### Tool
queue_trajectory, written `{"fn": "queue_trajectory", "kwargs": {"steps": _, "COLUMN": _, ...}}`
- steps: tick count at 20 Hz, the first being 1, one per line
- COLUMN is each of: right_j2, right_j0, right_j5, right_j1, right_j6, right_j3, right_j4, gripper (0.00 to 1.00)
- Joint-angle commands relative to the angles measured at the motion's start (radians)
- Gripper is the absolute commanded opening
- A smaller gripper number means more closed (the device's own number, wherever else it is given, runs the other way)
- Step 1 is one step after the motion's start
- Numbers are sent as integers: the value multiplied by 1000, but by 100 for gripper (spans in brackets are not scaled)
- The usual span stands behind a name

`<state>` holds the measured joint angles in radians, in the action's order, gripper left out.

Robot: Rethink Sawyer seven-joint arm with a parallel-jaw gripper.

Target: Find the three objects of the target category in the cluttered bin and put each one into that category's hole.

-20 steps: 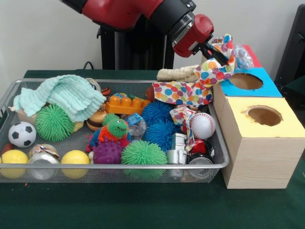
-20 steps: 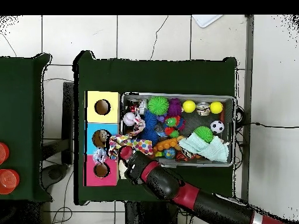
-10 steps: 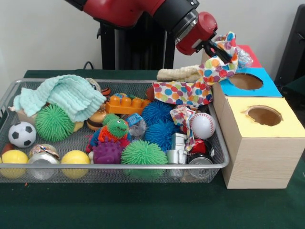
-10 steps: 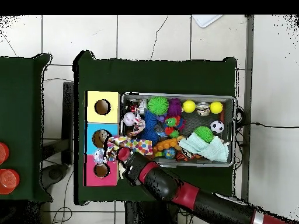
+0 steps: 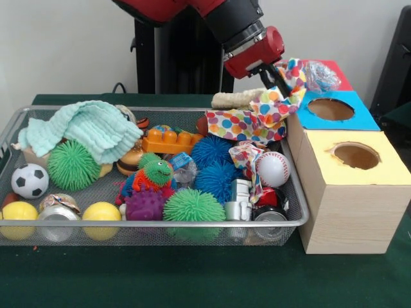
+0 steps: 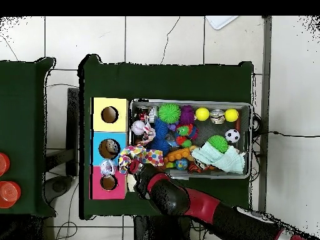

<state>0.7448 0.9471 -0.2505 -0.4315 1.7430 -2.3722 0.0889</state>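
We find the claw (image 5: pixel 280 80) at the bin's end nearest the boxes, clenched on the upper part of the polka-dot cloth (image 5: pixel 247 123). The cloth is only partly lifted: its top is drawn up against the side of the blue-topped box (image 5: pixel 334 110), while its broad lower part drapes on the clutter inside the wire bin (image 5: pixel 292 192), over the blue spiky balls (image 5: pixel 212 154). A crinkled clear wrapper (image 5: pixel 319 76) lies on the boxes just beyond the claw, at the edge of the red-topped box (image 5: pixel 335 72). The overhead view confirms the placing: the cloth (image 6: pixel 139 155) spans from the bin to the edge of the blue box, beside its hole (image 6: pixel 109 148).

We judge the step in hand to be the moving of a fabric item away from the boxes, back towards the bin; the transfer is under way and not complete. Which hole belongs to the cloth's category we cannot tell.

The next move takes the cloth further from the boxes, back over the bin. The cloth is limp and wide against the hole; we expect it may catch on the rim or drag neighbouring items. A second patterned cloth (image 5: pixel 247 157) and a mint cloth (image 5: pixel 87 128) lie in the bin, untouched.
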Motion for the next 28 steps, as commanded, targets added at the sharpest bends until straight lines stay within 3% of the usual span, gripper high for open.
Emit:
{"fn": "queue_trajectory", "kwargs": {"steps": 1, "right_j2": -300, "right_j0": -171, "right_j5": 200, "right_j1": -258, "right_j6": -131, "right_j3": 270, "right_j4": 59, "gripper": 0}}
{"fn": "queue_trajectory", "kwargs": {"steps": 8, "right_j2": -438, "right_j0": -316, "right_j5": 266, "right_j1": -296, "right_j6": -159, "right_j3": 411, "right_j4": 243, "gripper": 0}}
{"fn": "queue_trajectory", "kwargs": {"steps": 17, "right_j2": -465, "right_j0": -382, "right_j5": 303, "right_j1": -310, "right_j6": -97, "right_j3": 527, "right_j4": 419, "gripper": 0}}
{"fn": "queue_trajectory", "kwargs": {"steps": 28, "right_j2": -458, "right_j0": -377, "right_j5": 295, "right_j1": -319, "right_j6": -39, "right_j3": 506, "right_j4": 528, "gripper": 0}}
